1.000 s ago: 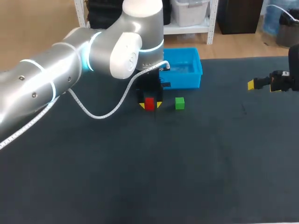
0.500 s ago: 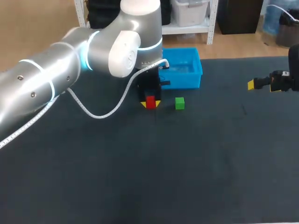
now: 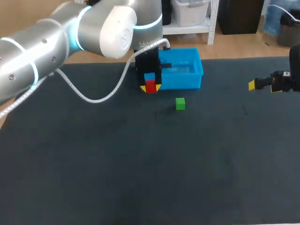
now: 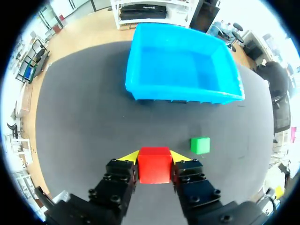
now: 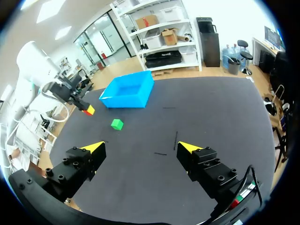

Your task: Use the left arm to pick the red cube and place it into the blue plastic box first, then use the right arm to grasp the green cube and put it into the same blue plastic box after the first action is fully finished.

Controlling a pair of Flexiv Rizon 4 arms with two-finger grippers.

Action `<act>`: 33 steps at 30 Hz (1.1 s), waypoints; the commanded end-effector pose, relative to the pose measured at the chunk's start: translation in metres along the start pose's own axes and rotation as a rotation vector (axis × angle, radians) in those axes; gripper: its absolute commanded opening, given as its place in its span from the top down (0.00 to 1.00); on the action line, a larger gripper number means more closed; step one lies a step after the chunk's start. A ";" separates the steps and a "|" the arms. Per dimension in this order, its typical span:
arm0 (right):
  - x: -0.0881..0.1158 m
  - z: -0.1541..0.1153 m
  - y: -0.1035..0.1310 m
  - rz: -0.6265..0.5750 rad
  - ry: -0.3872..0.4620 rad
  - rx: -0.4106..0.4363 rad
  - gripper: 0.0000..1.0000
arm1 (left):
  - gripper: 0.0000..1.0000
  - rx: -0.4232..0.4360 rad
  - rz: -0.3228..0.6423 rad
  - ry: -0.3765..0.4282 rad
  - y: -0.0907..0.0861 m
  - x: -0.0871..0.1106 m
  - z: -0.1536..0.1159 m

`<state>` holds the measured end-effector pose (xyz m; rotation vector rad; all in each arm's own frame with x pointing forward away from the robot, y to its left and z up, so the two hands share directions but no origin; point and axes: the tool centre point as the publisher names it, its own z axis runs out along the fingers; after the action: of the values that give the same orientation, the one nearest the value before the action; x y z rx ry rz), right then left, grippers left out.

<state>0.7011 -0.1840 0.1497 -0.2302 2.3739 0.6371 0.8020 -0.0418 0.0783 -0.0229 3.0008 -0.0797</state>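
Left pincer (image 3: 150, 88): clamped on red cube (image 3: 150, 86), upper middle of frame, just short of box (image 3: 187, 80).
Right pincer (image 5: 142, 147): wide, empty.
Green cube (image 3: 180, 104): on surface (image 3: 140, 164).
Risk: if you release early, red likely drops outside the wall.

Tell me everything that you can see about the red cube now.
The red cube is small and plain, with flat matte faces, held level. The left claw is shut on it, a yellow-tipped finger on each side. It looks lifted off the dark table, short of the blue plastic box.
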 end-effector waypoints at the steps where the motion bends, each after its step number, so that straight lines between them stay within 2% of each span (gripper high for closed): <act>1: 0.000 -0.001 0.000 -0.001 0.000 0.000 0.00 | 1.00 0.008 0.005 -0.059 0.007 0.015 -0.028; 8: 0.000 -0.001 0.000 -0.001 0.000 0.000 0.00 | 1.00 0.008 0.015 -0.080 0.011 0.019 -0.033; 11: 0.000 -0.001 0.000 -0.001 0.000 0.000 0.00 | 1.00 0.038 0.075 -0.114 0.013 0.018 -0.034; 15: 0.000 -0.001 0.000 -0.001 0.000 0.000 0.00 | 1.00 0.100 0.201 -0.188 0.016 0.011 -0.041; 17: 0.000 -0.001 0.000 -0.001 0.000 0.000 0.00 | 1.00 0.081 0.215 -0.200 0.019 0.009 -0.045; 18: 0.000 -0.001 0.000 -0.001 0.000 0.000 0.00 | 1.00 0.102 0.243 -0.207 0.020 0.008 -0.048; 20: 0.000 -0.001 0.000 -0.001 0.000 0.000 0.00 | 1.00 0.084 0.273 -0.215 0.021 0.007 -0.052; 24: 0.000 -0.001 0.000 -0.001 0.000 0.000 0.00 | 1.00 0.104 0.369 -0.250 0.019 0.006 -0.057; 25: 0.000 -0.001 0.000 -0.001 0.000 0.000 0.00 | 1.00 0.081 0.390 -0.244 0.018 0.006 -0.058; 27: 0.000 -0.001 0.000 -0.001 0.000 0.000 0.00 | 1.00 0.104 0.410 -0.249 0.018 0.005 -0.057; 33: 0.000 -0.001 0.000 -0.001 0.000 0.000 0.00 | 1.00 0.103 0.436 -0.240 0.016 0.004 -0.055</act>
<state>0.7011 -0.1840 0.1497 -0.2302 2.3739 0.6371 0.7896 -0.0242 0.1324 0.5843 2.6921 -0.1571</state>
